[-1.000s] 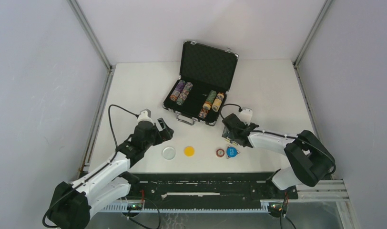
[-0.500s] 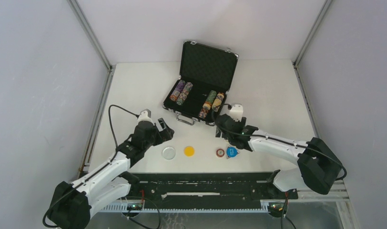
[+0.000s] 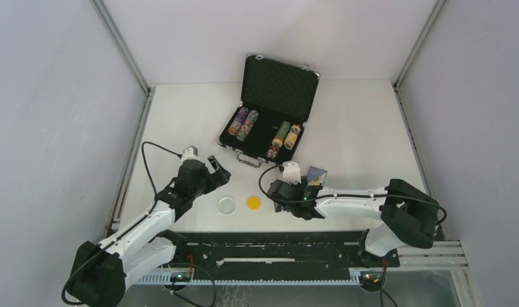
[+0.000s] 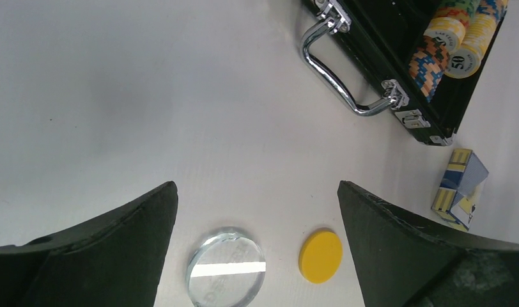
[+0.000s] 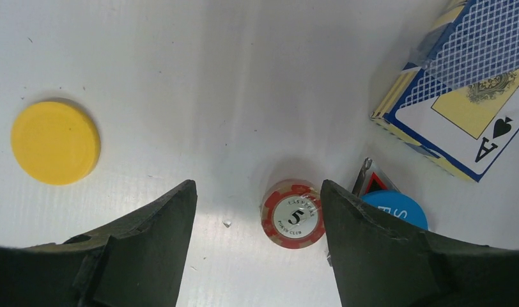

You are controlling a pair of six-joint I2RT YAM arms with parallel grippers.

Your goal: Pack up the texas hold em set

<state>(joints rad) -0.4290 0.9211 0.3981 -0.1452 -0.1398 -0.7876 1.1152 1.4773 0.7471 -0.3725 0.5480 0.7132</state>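
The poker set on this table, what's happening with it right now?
Two robot arms are packing it up. The case lies open with chip rolls already inside. The left gripper hovers open by the clear token, which sits beside the yellow token. The right gripper hangs open over the red chip, with the blue token and card deck close by. Nothing is held, and none of these loose pieces is in the case yet.

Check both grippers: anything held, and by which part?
Nothing is held. The left gripper is open near the clear token. The right gripper is open, with the red chip lying loose between its fingers, not clamped.
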